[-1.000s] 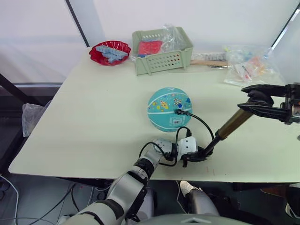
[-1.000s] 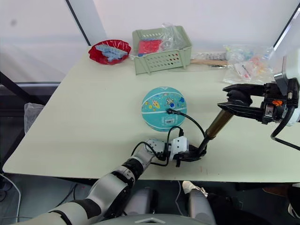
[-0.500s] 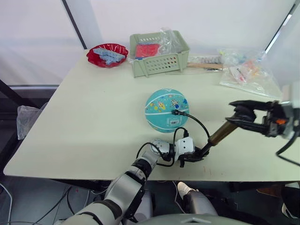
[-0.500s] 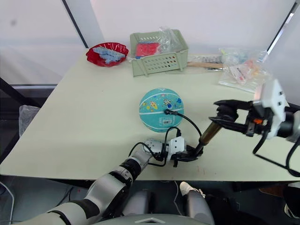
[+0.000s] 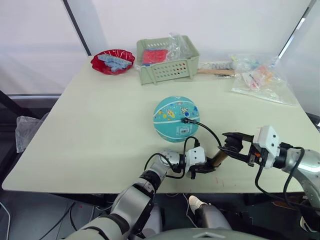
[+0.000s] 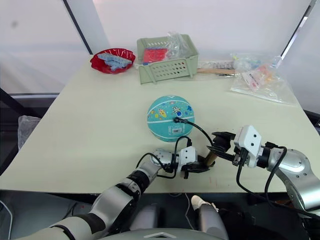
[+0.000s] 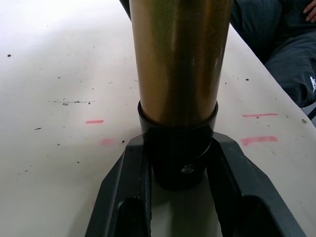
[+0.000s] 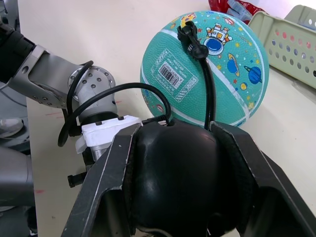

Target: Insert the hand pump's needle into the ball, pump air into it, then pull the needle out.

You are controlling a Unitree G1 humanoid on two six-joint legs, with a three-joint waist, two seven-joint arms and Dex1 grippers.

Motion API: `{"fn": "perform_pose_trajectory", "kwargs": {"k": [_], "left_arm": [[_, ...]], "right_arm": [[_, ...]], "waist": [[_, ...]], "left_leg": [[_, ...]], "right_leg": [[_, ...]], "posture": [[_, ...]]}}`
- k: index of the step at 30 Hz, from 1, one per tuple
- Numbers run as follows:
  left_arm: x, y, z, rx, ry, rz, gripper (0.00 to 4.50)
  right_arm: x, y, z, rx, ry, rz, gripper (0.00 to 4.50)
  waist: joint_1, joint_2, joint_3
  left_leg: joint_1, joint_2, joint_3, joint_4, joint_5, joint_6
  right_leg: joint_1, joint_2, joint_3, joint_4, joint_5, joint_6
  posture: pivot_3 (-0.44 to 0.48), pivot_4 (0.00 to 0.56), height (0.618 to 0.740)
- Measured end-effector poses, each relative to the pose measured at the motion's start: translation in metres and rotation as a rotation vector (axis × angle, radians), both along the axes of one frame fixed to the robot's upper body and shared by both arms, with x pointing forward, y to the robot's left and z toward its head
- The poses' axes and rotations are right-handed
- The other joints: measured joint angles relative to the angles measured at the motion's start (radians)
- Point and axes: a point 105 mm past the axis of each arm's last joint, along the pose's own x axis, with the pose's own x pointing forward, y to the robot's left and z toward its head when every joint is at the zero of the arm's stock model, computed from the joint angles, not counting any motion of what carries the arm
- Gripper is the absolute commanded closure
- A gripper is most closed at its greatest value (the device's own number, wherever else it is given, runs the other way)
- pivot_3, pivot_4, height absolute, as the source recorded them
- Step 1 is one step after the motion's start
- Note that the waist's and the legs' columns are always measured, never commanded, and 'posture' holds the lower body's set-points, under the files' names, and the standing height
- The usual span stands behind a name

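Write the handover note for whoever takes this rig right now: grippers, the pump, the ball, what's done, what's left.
Left gripper: shut on the black bottom cap of the pump, holding it at the table's near edge.
Right gripper: shut on the pump's black handle, which sits pushed down close to the barrel.
Ball: mid-table, just beyond the pump. The hose runs from the pump to the fitting plugged into the ball's top; the needle itself is hidden inside.
Done: needle inserted, both ends of the pump gripped.
Left: go on pumping as needed, then pull the needle out.
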Motion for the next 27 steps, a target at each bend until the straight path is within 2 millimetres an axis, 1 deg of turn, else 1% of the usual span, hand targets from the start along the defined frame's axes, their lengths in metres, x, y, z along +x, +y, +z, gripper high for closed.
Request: {"fn": "perform_pose_trajectory", "kwargs": {"k": [3, 6, 7, 8, 9, 10, 11, 13, 14, 15, 16, 18, 19, 20, 25, 27], "left_arm": [[0.0, -0.001, 0.0, -0.003, -0.002, -0.002, 3.42], [-0.001, -0.004, 0.003, -0.017, -0.011, -0.01, 3.42], [-0.002, -0.005, 0.003, -0.02, -0.013, -0.013, 3.42], [-0.003, -0.005, 0.003, -0.022, -0.013, -0.017, 3.42], [-0.003, -0.005, 0.004, -0.023, -0.013, -0.017, 3.42], [-0.003, -0.006, 0.004, -0.024, -0.014, -0.019, 3.42], [-0.003, -0.006, 0.004, -0.025, -0.015, -0.019, 3.42], [-0.002, -0.006, 0.005, -0.026, -0.017, -0.019, 3.42], [-0.002, -0.006, 0.005, -0.027, -0.018, -0.019, 3.42], [-0.002, -0.006, 0.005, -0.027, -0.019, -0.019, 3.42], [-0.002, -0.006, 0.005, -0.029, -0.021, -0.02, 3.42], [-0.002, -0.006, 0.005, -0.029, -0.022, -0.021, 3.42], [-0.002, -0.007, 0.006, -0.031, -0.024, -0.021, 3.42], [-0.002, -0.007, 0.006, -0.031, -0.024, -0.021, 3.42], [-0.002, -0.006, 0.006, -0.035, -0.027, -0.021, 3.42], [-0.002, -0.006, 0.007, -0.037, -0.03, -0.024, 3.42]], "right_arm": [[-0.001, -0.001, 0.003, 0.002, 0.0, -0.001, 2.83], [-0.003, -0.007, 0.013, -0.001, 0.027, -0.006, 2.84], [-0.004, -0.009, 0.019, -0.001, 0.031, -0.007, 2.84], [-0.005, -0.011, 0.029, -0.002, 0.028, -0.001, 2.84], [-0.006, -0.011, 0.031, -0.002, 0.028, 0.0, 2.84], [-0.006, -0.013, 0.04, -0.007, 0.03, 0.009, 2.84], [-0.006, -0.013, 0.043, -0.009, 0.026, 0.01, 2.84], [-0.006, -0.015, 0.055, -0.011, 0.024, 0.016, 2.84], [-0.006, -0.016, 0.064, -0.012, 0.025, 0.023, 2.84], [-0.006, -0.017, 0.067, -0.013, 0.021, 0.026, 2.84], [-0.007, -0.018, 0.078, -0.016, 0.02, 0.035, 2.84], [-0.008, -0.02, 0.085, -0.015, 0.013, 0.038, 2.84], [-0.008, -0.021, 0.094, -0.016, 0.011, 0.042, 2.84], [-0.009, -0.021, 0.097, -0.018, 0.008, 0.045, 2.84], [-0.012, -0.021, 0.139, -0.02, -0.033, 0.073, 2.84], [-0.013, -0.02, 0.142, -0.017, -0.016, 0.079, 2.84]], "waist": [[0.0, 0.001, 0.001], [0.003, 0.007, 0.006], [0.005, 0.009, 0.007], [0.007, 0.009, 0.007], [0.007, 0.009, 0.007], [0.007, 0.011, 0.008], [0.008, 0.011, 0.009], [0.007, 0.012, 0.011], [0.007, 0.012, 0.012], [0.008, 0.013, 0.013], [0.008, 0.013, 0.014], [0.009, 0.013, 0.014], [0.008, 0.014, 0.015], [0.008, 0.015, 0.016], [0.007, 0.017, 0.018], [0.007, 0.017, 0.018]], "left_leg": [[-0.001, 0.0, 0.0, 0.0, 0.0, 0.0], [-0.003, -0.003, 0.0, 0.0, 0.0, 0.0], [-0.004, -0.004, 0.0, -0.001, 0.0, 0.0], [-0.004, -0.004, 0.0, -0.002, 0.0, 0.0], [-0.004, -0.004, 0.0, -0.002, 0.0, 0.0], [-0.004, -0.004, 0.0, -0.002, 0.0, 0.0], [-0.004, -0.005, 0.0, -0.002, 0.0, 0.0], [-0.004, -0.005, -0.001, -0.002, 0.0, 0.0], [-0.004, -0.005, -0.001, -0.002, 0.0, 0.0], [-0.004, -0.005, -0.001, -0.002, 0.0, 0.0], [-0.004, -0.005, -0.001, -0.002, 0.0, 0.0], [-0.004, -0.005, -0.001, -0.002, 0.0, 0.0], [-0.004, -0.005, -0.001, -0.002, 0.0, 0.0], [-0.004, -0.005, 0.0, -0.002, 0.0, 0.0], [-0.004, -0.005, -0.001, -0.002, 0.0, 0.0], [-0.005, -0.004, -0.001, -0.002, 0.0, 0.0]], "right_leg": [[0.0, -0.001, 0.0, 0.0, 0.0, 0.0], [-0.001, -0.003, 0.0, 0.0, 0.0, 0.0], [-0.002, -0.004, 0.0, 0.0, 0.0, 0.001], [-0.002, -0.004, -0.001, -0.001, -0.001, 0.001], [-0.002, -0.004, -0.001, -0.001, -0.001, 0.001], [-0.002, -0.004, -0.001, -0.002, -0.001, 0.001], [-0.002, -0.004, -0.001, -0.002, -0.001, 0.001], [-0.002, -0.004, -0.001, -0.002, -0.001, 0.001], [-0.002, -0.004, -0.001, -0.002, -0.001, 0.001], [-0.002, -0.004, -0.001, -0.002, -0.001, 0.001], [-0.002, -0.004, -0.001, -0.002, -0.001, 0.001], [-0.002, -0.004, -0.001, -0.002, -0.001, 0.001], [-0.002, -0.004, -0.001, -0.002, -0.001, 0.001], [-0.002, -0.004, -0.001, -0.002, -0.001, 0.001], [-0.002, -0.005, -0.001, -0.002, -0.001, 0.001], [-0.003, -0.006, -0.002, -0.002, -0.001, 0.001]], "posture": [[0.0, 0.15, 0.736], [0.0, 0.15, 0.736], [0.0, 0.15, 0.736], [0.0, 0.15, 0.736], [0.0, 0.15, 0.736], [0.0, 0.15, 0.736], [0.0, 0.15, 0.736], [0.0, 0.15, 0.736], [0.0, 0.15, 0.736], [0.0, 0.15, 0.736], [0.0, 0.15, 0.736], [0.0, 0.15, 0.736], [0.0, 0.15, 0.736], [0.0, 0.15, 0.736], [0.0, 0.15, 0.736], [0.0, 0.15, 0.736]]}}
